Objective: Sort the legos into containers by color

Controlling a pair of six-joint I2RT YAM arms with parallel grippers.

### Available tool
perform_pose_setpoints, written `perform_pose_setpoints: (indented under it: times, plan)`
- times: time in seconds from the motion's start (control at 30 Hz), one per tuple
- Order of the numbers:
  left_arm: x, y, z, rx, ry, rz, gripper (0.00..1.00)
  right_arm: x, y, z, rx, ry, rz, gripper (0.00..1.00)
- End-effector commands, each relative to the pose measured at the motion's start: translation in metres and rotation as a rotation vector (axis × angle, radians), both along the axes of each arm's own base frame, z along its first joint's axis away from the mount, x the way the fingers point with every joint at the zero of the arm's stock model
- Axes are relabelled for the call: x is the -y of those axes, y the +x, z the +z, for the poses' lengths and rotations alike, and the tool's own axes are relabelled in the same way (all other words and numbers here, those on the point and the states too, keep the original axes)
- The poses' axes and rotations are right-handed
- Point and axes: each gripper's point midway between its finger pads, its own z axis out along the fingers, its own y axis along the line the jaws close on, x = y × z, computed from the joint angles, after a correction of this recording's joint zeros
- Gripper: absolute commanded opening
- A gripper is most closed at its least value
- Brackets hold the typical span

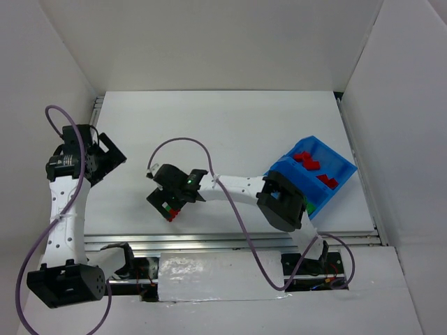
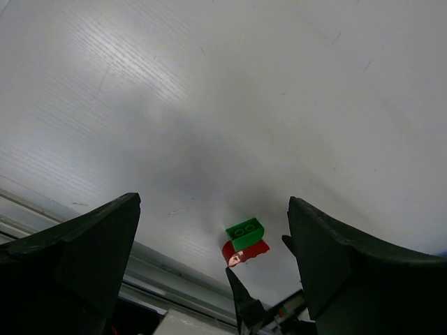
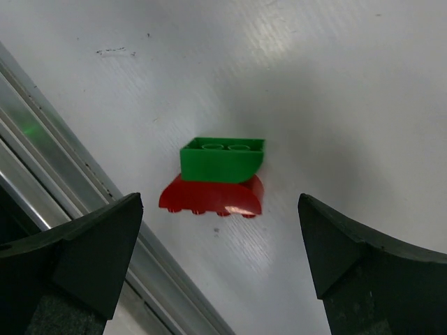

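Your left pincer is far left of the blue bin, jaws apart, nothing between them. Your right pincer is closer to the bin but still well left of it, jaws spread wide over a green brick touching a red brick on the counter. More red bricks lie inside the bin.

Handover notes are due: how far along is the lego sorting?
Done: several red bricks lie in the blue bin. In hand: nothing is gripped; the right gripper hangs open over a green brick touching a red brick on the table, and the left gripper is open too. Left: those two bricks need binning.
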Motion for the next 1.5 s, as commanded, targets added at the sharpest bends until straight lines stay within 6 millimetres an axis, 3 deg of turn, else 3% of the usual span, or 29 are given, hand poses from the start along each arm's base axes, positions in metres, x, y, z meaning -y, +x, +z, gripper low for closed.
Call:
perform_pose_setpoints:
  times: [0.0,0.17,0.37,0.47,0.5,0.57,0.6,0.63,0.67,0.7,0.73,0.77,0.8,0.83,0.87,0.93,1.0,1.03,1.07,1.17,1.3,1.47]
  plan:
    - [0.007,-0.001,0.012,0.012,0.002,-0.078,0.99,-0.029,-0.001,0.000,0.054,0.045,0.035,1.00]
    - [0.011,-0.004,0.013,0.012,0.015,-0.094,0.99,-0.031,0.001,-0.026,0.064,-0.004,0.022,0.98]
    - [0.011,-0.005,0.016,0.014,0.044,-0.098,1.00,-0.015,0.009,-0.046,0.107,-0.055,-0.032,0.87]
    - [0.013,-0.003,0.013,0.014,0.036,-0.107,0.99,-0.006,0.009,-0.045,0.120,-0.050,-0.046,0.63]
    - [0.014,-0.002,0.011,0.012,0.032,-0.109,1.00,-0.008,0.010,-0.037,0.129,-0.024,-0.053,0.53]
    - [0.016,-0.001,0.010,0.014,0.021,-0.117,0.99,-0.002,0.009,-0.034,0.132,-0.021,-0.066,0.44]
    - [0.016,0.000,0.010,0.013,0.018,-0.115,0.99,-0.003,0.009,-0.018,0.145,0.015,-0.072,0.32]
    - [0.017,0.001,0.011,0.017,0.015,-0.120,0.99,0.007,0.008,-0.019,0.151,0.009,-0.078,0.27]
    - [0.022,0.004,0.012,0.030,-0.003,-0.145,1.00,0.004,0.008,0.008,0.181,0.075,-0.081,0.22]
    - [0.028,0.007,0.012,0.035,-0.019,-0.176,0.99,0.016,0.006,0.008,0.184,0.072,-0.083,0.21]
    - [0.048,0.011,0.012,0.054,-0.090,-0.272,0.99,0.019,0.004,0.019,0.199,0.096,-0.061,0.21]
    - [0.063,0.019,0.016,0.094,-0.133,-0.345,0.99,0.021,0.003,0.056,0.233,0.181,-0.048,0.17]
    - [0.079,0.023,0.013,0.095,-0.192,-0.416,0.99,0.027,-0.001,0.067,0.245,0.205,-0.027,0.14]
    - [0.093,0.024,0.011,0.095,-0.258,-0.476,1.00,0.041,-0.004,0.064,0.247,0.200,-0.012,0.10]
    - [0.121,0.024,0.014,0.102,-0.398,-0.590,1.00,0.049,-0.007,0.094,0.282,0.259,0.022,0.07]
    - [0.147,0.022,0.015,0.101,-0.524,-0.684,1.00,0.075,-0.005,0.091,0.283,0.250,0.021,0.02]
    - [0.183,0.020,0.028,0.134,-0.632,-0.841,0.99,0.091,-0.004,0.104,0.281,0.288,0.007,0.00]
    - [0.196,0.018,0.032,0.137,-0.671,-0.880,1.00,0.104,0.000,0.097,0.269,0.275,-0.008,0.00]
    - [0.220,0.009,0.036,0.121,-0.725,-0.963,0.99,0.111,0.000,0.102,0.279,0.279,-0.018,0.00]
    - [0.257,0.005,0.047,0.125,-0.786,-1.057,1.00,0.125,0.004,0.103,0.292,0.248,-0.040,0.00]
    - [0.285,0.004,0.051,0.137,-0.806,-1.111,0.99,0.134,0.009,0.112,0.319,0.251,-0.080,0.00]
    - [0.296,0.006,0.026,0.051,-0.780,-1.105,0.98,0.147,0.020,0.128,0.360,0.266,-0.156,0.00]
